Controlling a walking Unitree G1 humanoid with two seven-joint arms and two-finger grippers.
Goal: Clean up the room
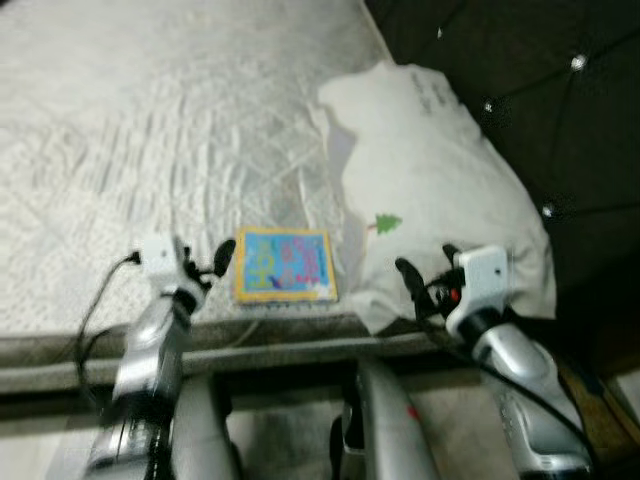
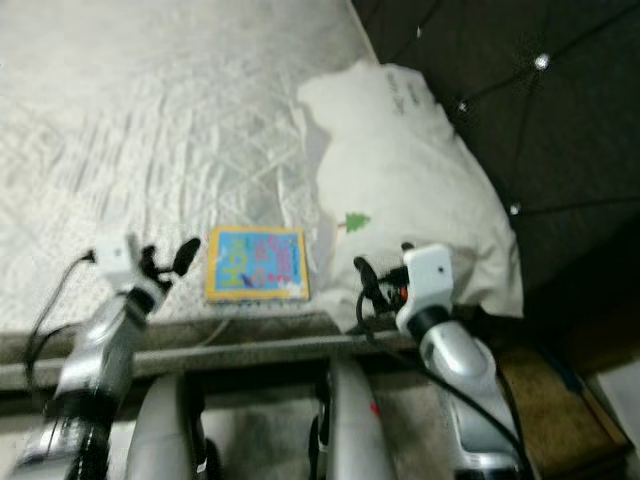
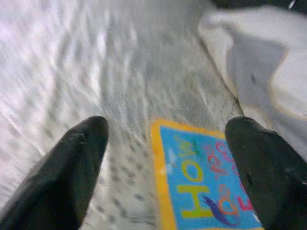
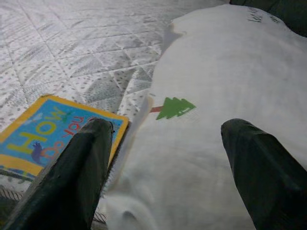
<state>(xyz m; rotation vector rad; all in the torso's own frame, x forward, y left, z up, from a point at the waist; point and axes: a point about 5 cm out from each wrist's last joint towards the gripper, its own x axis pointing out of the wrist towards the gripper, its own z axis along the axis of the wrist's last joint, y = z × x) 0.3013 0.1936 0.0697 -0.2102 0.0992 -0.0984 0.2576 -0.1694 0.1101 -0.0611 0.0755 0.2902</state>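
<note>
Blur softens both head views, so we cannot read the book's [image 1: 285,264] cover there; in the left wrist view the word "How" is legible on its blue, yellow-bordered cover, and the lower edge of the book is cut off by the frame. Our legs hide part of the floor below the bed's edge, and the dark tufted headboard [image 1: 520,90] at the right is mostly lost in shade. The far side of the pillow [image 1: 430,180] is cut by its own bulk, and small print near its top is too small to read.

The book lies flat on the quilted bed [image 1: 150,130], near the front edge, touching or just beside the pillow's lower left corner. Our left gripper [image 1: 200,262] hovers just left of the book, fingers [image 3: 72,167] spread apart and holding nothing; in its wrist view the book's near corner sits between the two fingers, nearer the right one. Our right gripper [image 1: 425,280] hovers over the pillow's lower edge, to the right of the book, fingers [image 4: 81,163] likewise apart and empty. In the right wrist view the pillow, with a small green tree mark [image 4: 173,108], lies between the fingers, and the book shows beside one finger, perhaps slightly tucked under the pillow's edge, though we cannot be sure.
</note>
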